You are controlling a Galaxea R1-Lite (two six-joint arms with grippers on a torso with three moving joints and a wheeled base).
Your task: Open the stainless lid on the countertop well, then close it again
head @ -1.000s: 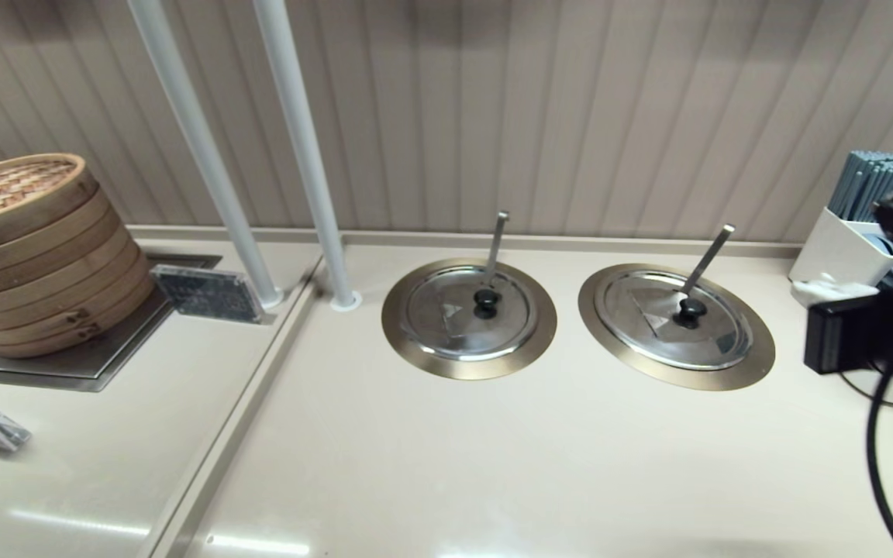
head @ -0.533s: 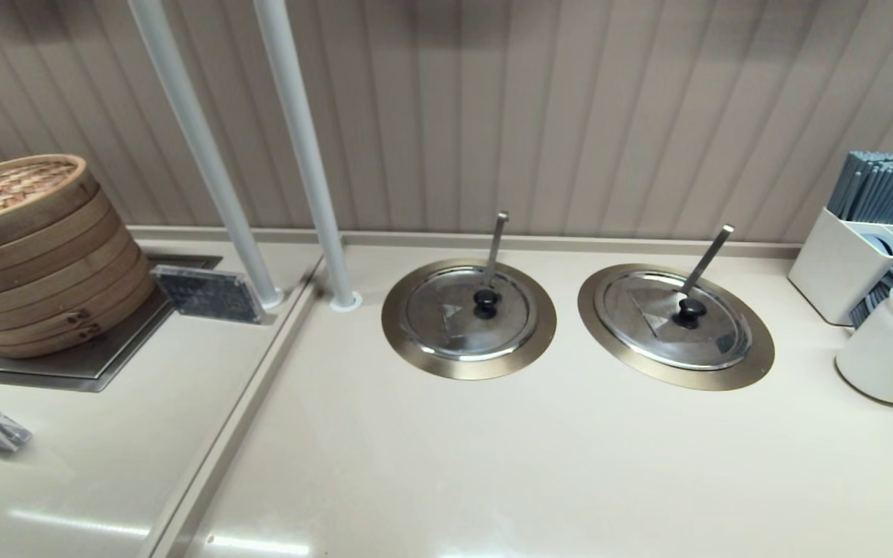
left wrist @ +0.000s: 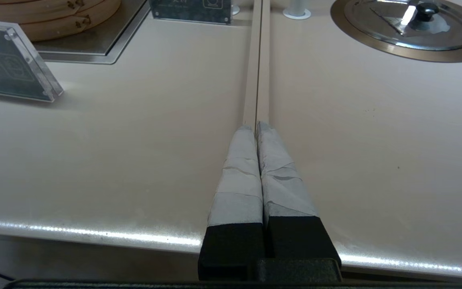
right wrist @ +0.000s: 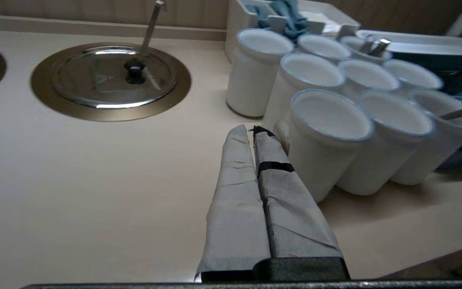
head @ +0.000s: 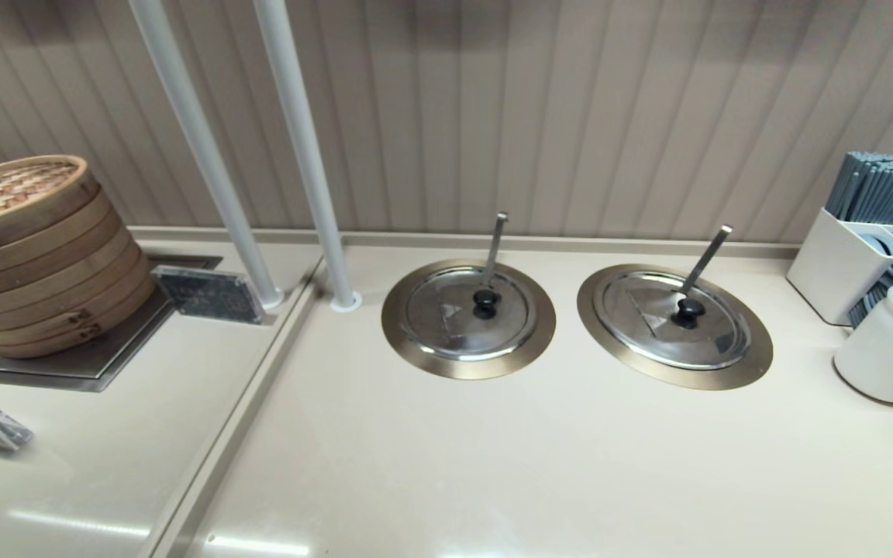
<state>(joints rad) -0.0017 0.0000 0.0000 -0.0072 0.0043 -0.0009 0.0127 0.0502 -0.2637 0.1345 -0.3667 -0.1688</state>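
Observation:
The stainless lid (head: 714, 341) with the black knob (head: 688, 310) lies flat and closed on the right-hand countertop well, inside its brass-toned rim (head: 679, 378). A slanted utensil handle (head: 706, 260) pokes through it. The right wrist view shows the same lid (right wrist: 94, 80) and rim (right wrist: 110, 114) well ahead of my right gripper (right wrist: 251, 130), which is shut and empty, low over the counter beside white cups. My left gripper (left wrist: 255, 126) is shut and empty near the counter's front edge. Neither arm shows in the head view.
The twin lid (head: 446, 318) with the upright handle sits to the left. Several white cups (right wrist: 327, 132) crowd close to the right gripper. A chopstick holder (head: 842, 256) stands at the back right, bamboo steamers (head: 36, 248) at the far left, two white poles (head: 307, 155) behind.
One second ago my right arm was at the head view's right edge; it has since drawn back out of that view. The lid has not moved.

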